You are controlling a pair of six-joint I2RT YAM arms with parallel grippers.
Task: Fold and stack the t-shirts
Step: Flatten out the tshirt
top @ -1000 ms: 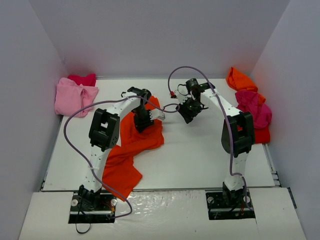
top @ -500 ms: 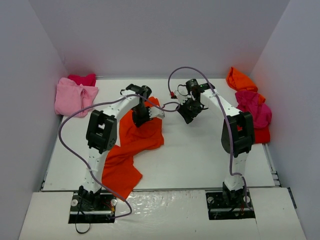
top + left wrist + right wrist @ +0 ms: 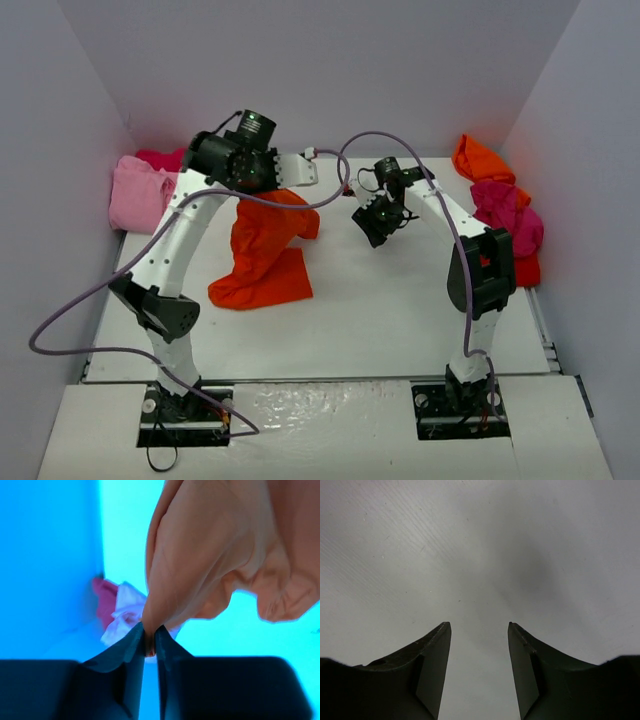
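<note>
An orange-red t-shirt (image 3: 265, 245) hangs from my left gripper (image 3: 262, 188), its lower part bunched on the table. In the left wrist view the left gripper (image 3: 149, 636) is shut on a pinch of that shirt (image 3: 215, 555), which drapes away from the jaws. My right gripper (image 3: 376, 224) is open and empty over bare table to the right of the shirt; the right wrist view shows only table between its fingers (image 3: 435, 655). A light pink t-shirt (image 3: 138, 192) with a magenta one (image 3: 162, 158) behind it lies at the far left.
A pile of t-shirts sits against the right wall: orange (image 3: 480, 160), magenta (image 3: 507, 215) and red (image 3: 525, 270). White walls enclose the table (image 3: 400, 310) on three sides. A purple cable (image 3: 90, 300) loops off the left arm.
My left arm has risen and swung back, lifting the orange-red shirt off the table so it hangs and its lower end has been drawn in. The right gripper has barely moved.
</note>
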